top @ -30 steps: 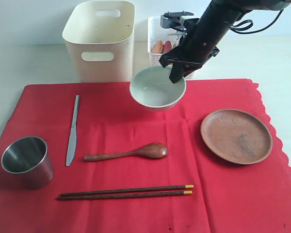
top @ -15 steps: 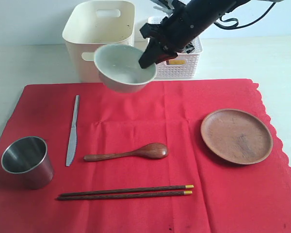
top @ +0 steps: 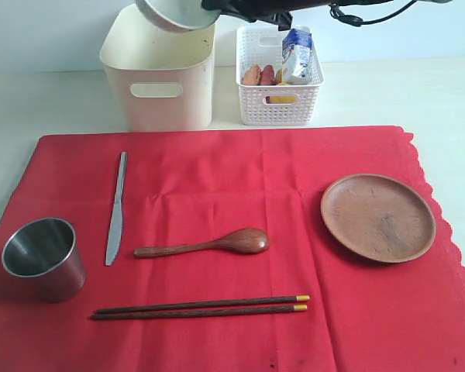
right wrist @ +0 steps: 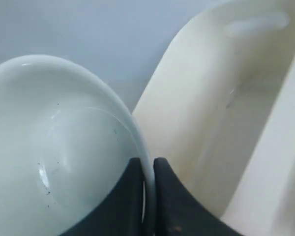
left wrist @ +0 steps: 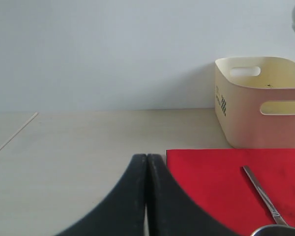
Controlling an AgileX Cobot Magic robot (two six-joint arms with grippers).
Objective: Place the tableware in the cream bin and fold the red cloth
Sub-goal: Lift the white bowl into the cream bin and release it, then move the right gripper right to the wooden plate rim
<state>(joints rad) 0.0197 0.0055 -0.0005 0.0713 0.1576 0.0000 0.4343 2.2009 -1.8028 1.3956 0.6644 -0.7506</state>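
The right pincer (right wrist: 146, 183) pinches the rim of the bowl (top: 170, 14), with one finger inside the rim and one outside. The bowl hangs tilted above the open top of the bin (top: 159, 74). The exterior view cuts off its upper part. It seems clear of the bin's rim, though the crop makes that hard to tell. The right arm comes in along the top edge of the exterior view, passing above the basket (top: 279, 97).

The left pincer (left wrist: 146, 189) has its fingers pressed together with nothing between them. It is held well above the bare table (top: 449, 93), near the left edge of the cloth (top: 240, 194).

The cloth lies spread flat, unfolded, with its scalloped edge on the right. Five pieces of tableware rest on it:
- The cup (top: 43, 260) stands upright near the front left.
- The knife (top: 116, 208) lies just beyond the cup, lengthwise toward the bin.
- The spoon (top: 205, 244) lies across the middle with its scoop to the right.
- The chopsticks (top: 201, 307) lie side by side in front of the spoon, gold tips to the right.
- The plate (top: 377, 217) sits on the right, well apart from the rest.

The bin stands on the table just behind the cloth's far edge, left of the middle. The basket stands beside the bin on its right and holds a carton (top: 297, 56) and other food.
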